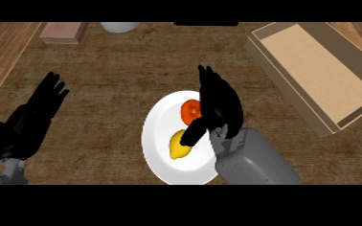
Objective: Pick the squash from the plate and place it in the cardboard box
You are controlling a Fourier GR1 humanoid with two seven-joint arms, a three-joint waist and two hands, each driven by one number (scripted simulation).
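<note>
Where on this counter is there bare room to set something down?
Bare counter lies between the left hand and the white plate, and beyond the plate toward the pink block and white bowl. The cardboard box interior is bare too. It's crowded over the plate: right hand, yellow squash, tomato.

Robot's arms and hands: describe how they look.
The right hand is matte black with long slender fingers and a thumb, on a smooth, rounded grey forearm. The left hand is the same black. No cables, markings or sleeves show.
</note>
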